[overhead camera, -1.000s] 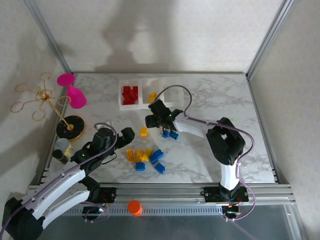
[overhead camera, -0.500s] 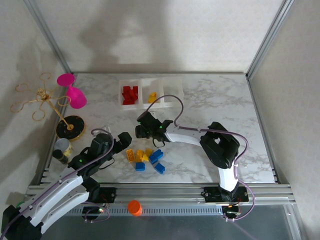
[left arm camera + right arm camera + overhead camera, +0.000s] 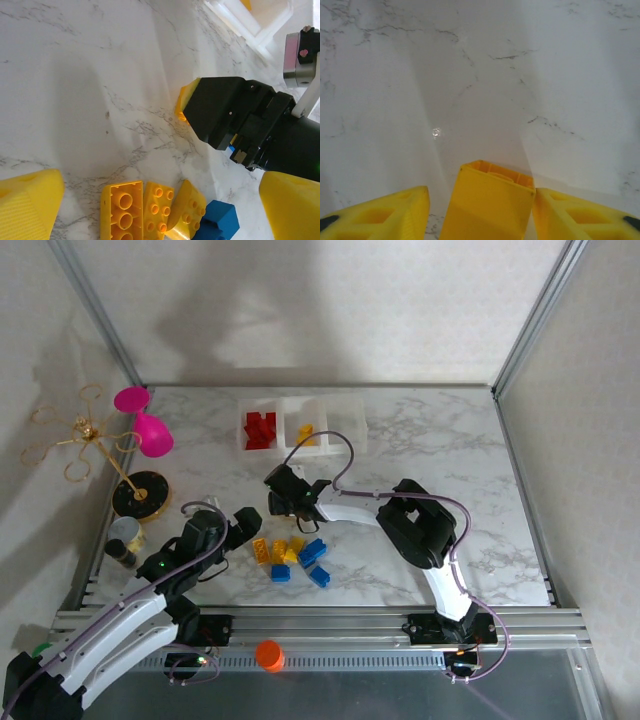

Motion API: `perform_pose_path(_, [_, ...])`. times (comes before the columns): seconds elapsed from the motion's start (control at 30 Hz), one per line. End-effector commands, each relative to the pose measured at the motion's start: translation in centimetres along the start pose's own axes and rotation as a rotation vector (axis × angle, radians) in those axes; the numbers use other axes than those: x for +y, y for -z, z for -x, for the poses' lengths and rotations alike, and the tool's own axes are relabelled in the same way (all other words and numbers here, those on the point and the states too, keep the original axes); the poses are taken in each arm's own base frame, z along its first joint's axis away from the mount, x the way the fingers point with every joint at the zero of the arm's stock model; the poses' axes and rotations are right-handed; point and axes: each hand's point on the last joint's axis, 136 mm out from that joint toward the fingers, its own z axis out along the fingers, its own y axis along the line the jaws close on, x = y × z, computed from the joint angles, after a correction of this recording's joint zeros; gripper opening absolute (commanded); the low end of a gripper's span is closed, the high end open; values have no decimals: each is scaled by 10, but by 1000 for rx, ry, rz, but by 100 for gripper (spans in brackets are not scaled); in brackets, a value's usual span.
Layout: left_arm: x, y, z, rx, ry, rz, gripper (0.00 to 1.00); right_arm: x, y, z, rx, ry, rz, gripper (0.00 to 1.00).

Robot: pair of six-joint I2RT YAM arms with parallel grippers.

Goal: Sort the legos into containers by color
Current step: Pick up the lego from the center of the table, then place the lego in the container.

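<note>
From above first: picking step in hand, right gripper (image 3: 278,502) down on the table (image 3: 450,440) just beyond the loose legos (image 3: 292,554); left gripper (image 3: 240,528) hovering beside it on the near-left, spread to the full, carrying nothing; containers (image 3: 343,428) along the far edge, red bricks (image 3: 260,430) in the left bin, yellow pieces (image 3: 306,433) in the middle, nothing visible in the right one; blue and yellow legos waiting in the pile.

Over to the left wrist: own yellow fingers (image 3: 30,207) far apart at the bottom corners, no hold on anything; studded yellow bricks (image 3: 135,210) and a blue brick (image 3: 220,220) low in shot; black right gripper planted ahead, one yellow brick (image 3: 185,100) peeking out at its tip, resting on the marble.

Now the right wrist: glossy, smooth-sided yellow brick between the fingers (image 3: 580,215); tight against one pad, a sliver of gap at the other; set narrow about it, but clamped or not, cannot tell.

Next, as a judgement: finish the squeeze, lift straight up, carry to the middle bin, drop among the yellows.
</note>
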Motion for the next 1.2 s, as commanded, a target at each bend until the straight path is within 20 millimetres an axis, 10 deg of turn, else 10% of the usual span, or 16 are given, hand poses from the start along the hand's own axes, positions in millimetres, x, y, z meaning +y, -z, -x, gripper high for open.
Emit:
perform_pose_path(0.0, [2,0,2,-17,15,6,100,4,-3,2,-24,30,-17,51])
perform_pose_path(0.5, [-8,-4,4,-12,12,-15,100,-5,31,32,-106,27,-21,38])
perform_pose_path(0.97, [-37,-12,22,-41,-21,-39,100,-31,63,127,-275,32,-3,35])
perform_pose_path(1.17, [-54,-23,33,-60,-43,-42,100,-49,47,180,-358,71,-51,34])
